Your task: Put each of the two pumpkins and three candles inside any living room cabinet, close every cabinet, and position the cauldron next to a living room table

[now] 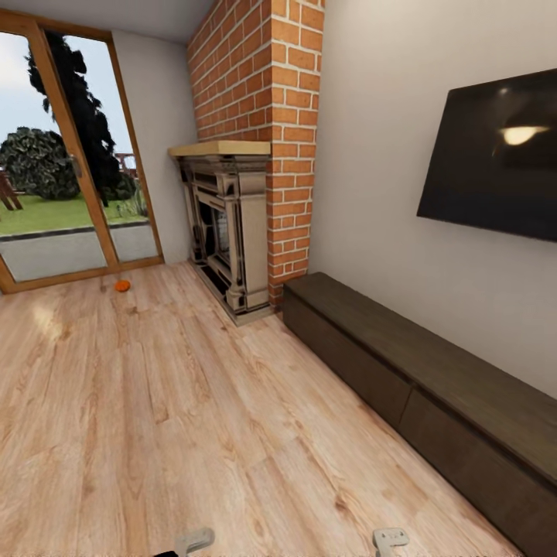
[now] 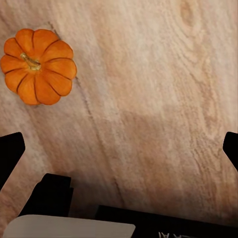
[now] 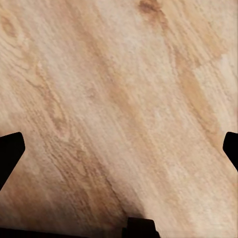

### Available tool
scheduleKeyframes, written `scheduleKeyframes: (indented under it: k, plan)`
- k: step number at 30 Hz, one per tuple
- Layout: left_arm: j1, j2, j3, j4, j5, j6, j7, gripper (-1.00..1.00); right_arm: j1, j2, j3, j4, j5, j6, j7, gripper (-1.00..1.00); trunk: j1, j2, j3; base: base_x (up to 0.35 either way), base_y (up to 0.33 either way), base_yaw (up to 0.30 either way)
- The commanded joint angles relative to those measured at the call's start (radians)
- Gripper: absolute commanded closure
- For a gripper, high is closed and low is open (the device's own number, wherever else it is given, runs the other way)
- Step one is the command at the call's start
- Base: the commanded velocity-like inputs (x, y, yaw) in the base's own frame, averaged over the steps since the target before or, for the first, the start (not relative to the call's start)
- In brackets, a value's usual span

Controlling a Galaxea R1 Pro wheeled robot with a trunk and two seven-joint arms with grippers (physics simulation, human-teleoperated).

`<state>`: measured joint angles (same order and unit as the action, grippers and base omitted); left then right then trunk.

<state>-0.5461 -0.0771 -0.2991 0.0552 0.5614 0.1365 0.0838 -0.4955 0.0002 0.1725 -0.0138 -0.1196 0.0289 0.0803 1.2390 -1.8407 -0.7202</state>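
Pale wood-plank floor (image 1: 178, 418) across the whole room, grain running diagonally, bare in the middle; off-white walls; red-brick chimney breast (image 1: 263, 116) rising to the ceiling, with a stone fireplace surround (image 1: 224, 232) and a light wooden mantel shelf (image 1: 220, 148) at its foot; wood-framed glass doors (image 1: 66, 155) at far left, giving onto lawn, paving and dark trees; black television (image 1: 495, 155) mounted on the right-hand wall, a lamp reflected in its screen.

Long low dark-brown cabinet (image 1: 433, 387) along that wall below the television, starting just beside the brick, all drawer fronts flush and closed, top bare.

One small orange pumpkin (image 1: 122, 285) on the floor far off, near the glass doors and left of the fireplace, well apart from the cabinet; another pumpkin (image 2: 38, 66) in the left wrist view, upright on the planks with its short stem up, beyond the left gripper (image 2: 119, 148) and off to one side, not between the fingertips.

Left gripper spread wide, dark fingertips at opposite edges, nothing held; right gripper (image 3: 119, 148) likewise spread wide over bare planks, empty.

A scrap of white lettering on the left arm's housing, too cropped to read; no other legible writing.
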Motion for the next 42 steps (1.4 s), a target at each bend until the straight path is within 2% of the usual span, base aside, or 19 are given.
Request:
scheduleKeyframes:
  k: [1, 10, 16, 27, 29, 30, 31, 32, 35, 42]
  plan:
    - [0.0, 0.0, 0.0, 0.0, 0.0, 0.0, 0.0, -1.0, 0.0, 0.0, 0.0, 0.0, 0.0, 0.001, 0.0, -1.0, 0.0, 0.0, -0.002, 0.0, 0.0, 0.0]
    - [0.0, -0.001, 0.0, 0.0, 0.0, 0.0, 0.0, -1.0, 0.0, -0.001, -0.001, 0.0, -0.001, 0.002, 0.002, -1.0, 0.0, 0.0, -0.016, 0.0, 0.0, -0.026]
    - [0.0, -0.001, 0.0, 0.0, 0.0, 0.0, 0.0, -1.0, 0.0, -0.003, -0.001, 0.0, -0.024, 0.002, 0.001, -1.0, 0.0, 0.0, -0.025, 0.0, 0.0, -0.136]
    - [0.002, 0.001, 0.001, 0.001, 0.0, 0.004, 0.003, -1.0, 0.0, -0.003, 0.0, 0.001, -0.028, 0.002, 0.001, -1.0, 0.0, 0.0, -0.041, 0.0, 0.0, -0.158]
    - [0.015, 0.027, 0.001, 0.002, 0.0, 0.005, 0.006, -1.0, 0.0, -0.002, 0.0, 0.001, -0.028, 0.002, 0.001, -1.0, 0.0, 0.0, -0.044, 0.0, 0.0, -0.159]
    - [0.018, 0.033, 0.001, 0.002, 0.0, 0.005, 0.007, -1.0, 0.0, -0.002, 0.0, 0.001, -0.028, 0.002, 0.001, -1.0, 0.0, 0.0, -0.045, 0.0, 0.0, -0.159]
    - [0.028, 0.053, 0.001, 0.002, -0.001, 0.005, 0.007, -1.0, 0.0, -0.001, 0.001, 0.001, -0.028, 0.002, 0.0, -1.0, 0.0, 0.0, -0.046, 0.0, 0.0, -0.158]
    - [0.031, 0.059, 0.0, 0.002, -0.001, 0.005, 0.007, -1.0, 0.0, -0.001, 0.001, 0.001, -0.028, 0.002, 0.0, -1.0, 0.0, 0.0, -0.048, 0.0, 0.0, -0.157]
    - [0.035, 0.068, 0.0, 0.002, -0.001, 0.005, 0.008, -1.0, 0.0, 0.0, 0.001, 0.001, -0.028, 0.002, 0.0, -1.0, 0.0, 0.0, -0.052, 0.0, 0.0, -0.157]
    - [0.042, 0.07, 0.0, 0.002, -0.002, 0.005, 0.008, -1.0, 0.0, 0.0, 0.001, 0.001, -0.028, 0.002, -0.001, -1.0, 0.0, 0.0, -0.062, 0.0, 0.0, -0.156]
